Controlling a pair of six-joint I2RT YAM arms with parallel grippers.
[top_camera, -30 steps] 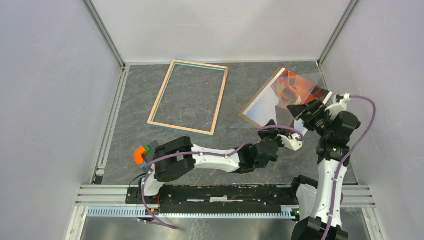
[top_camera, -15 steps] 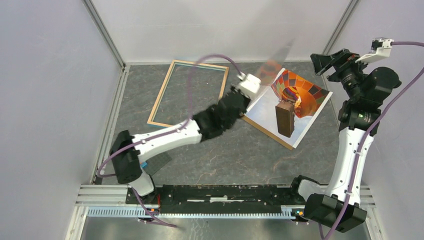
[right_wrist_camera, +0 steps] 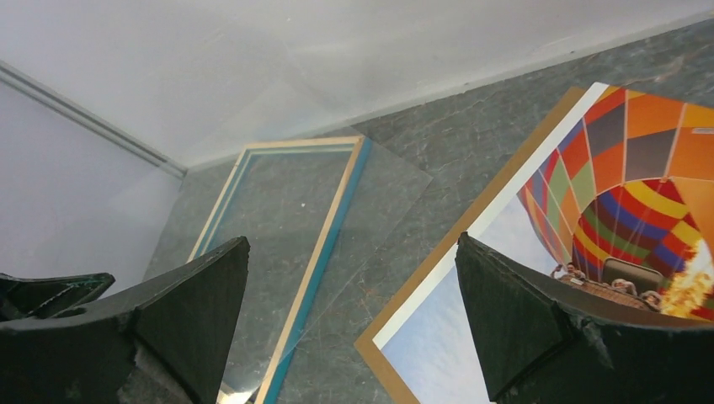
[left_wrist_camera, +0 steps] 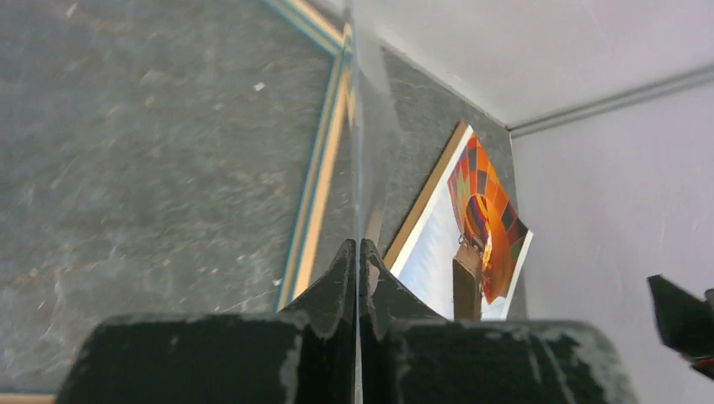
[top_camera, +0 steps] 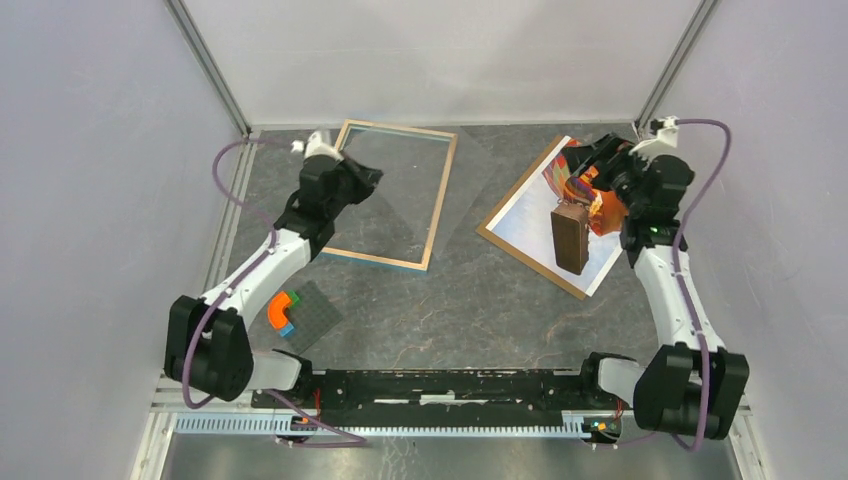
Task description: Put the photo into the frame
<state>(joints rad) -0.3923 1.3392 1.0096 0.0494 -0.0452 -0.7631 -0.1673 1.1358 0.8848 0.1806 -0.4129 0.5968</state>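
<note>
The frame (top_camera: pixel 441 200) lies flat at the back left, light wood side up with a blue edge (right_wrist_camera: pixel 324 236) (left_wrist_camera: pixel 316 194). My left gripper (top_camera: pixel 365 178) (left_wrist_camera: pixel 359 244) hangs over it, shut on a clear sheet (right_wrist_camera: pixel 379 202) that reaches right past the frame's rail. The photo (top_camera: pixel 525 215) (right_wrist_camera: pixel 640 194) (left_wrist_camera: pixel 484 210), balloon side up, rests on a brown backing board (top_camera: pixel 518 183) (right_wrist_camera: pixel 471 217) at the back right. A brown balloon basket is printed on the photo. My right gripper (top_camera: pixel 600 165) (right_wrist_camera: pixel 353 239) hovers open above the photo's far corner, holding nothing.
An orange, green and blue toy piece (top_camera: pixel 283 310) sits by a dark grey plate (top_camera: pixel 318 316) at the near left. Grey walls close in the table on the left, back and right. A metal rail (top_camera: pixel 450 385) runs along the near edge.
The left arm swung left from the photo to above the frame, carrying the clear sheet. The right arm rose a little to well above the photo's far corner.
</note>
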